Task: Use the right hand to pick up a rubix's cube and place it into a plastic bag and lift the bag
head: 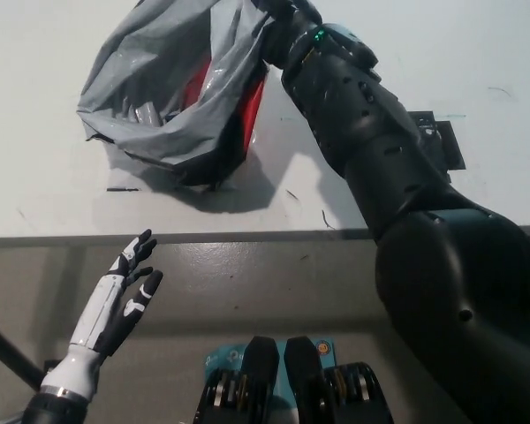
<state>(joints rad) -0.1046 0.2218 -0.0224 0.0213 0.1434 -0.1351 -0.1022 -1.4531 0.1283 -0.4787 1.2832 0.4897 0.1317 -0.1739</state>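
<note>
A crumpled grey plastic bag (pixel 159 97) hangs over the white table (pixel 35 194) at the upper left of the head view. Its bottom is close to the tabletop, over its own shadow; contact cannot be judged. Red plastic shows at the bag's side and mouth. My black right hand (pixel 278 19) grips the bag's top edge at the picture's top, largely cut off by the frame. The black right arm runs down to the bottom right. My white left hand (pixel 124 296) rests open below the table's front edge, lower left.
A flat black object (pixel 442 141) lies on the table at the right, partly behind my right arm. The table's front edge (pixel 203 237) runs across the middle, with grey floor below it.
</note>
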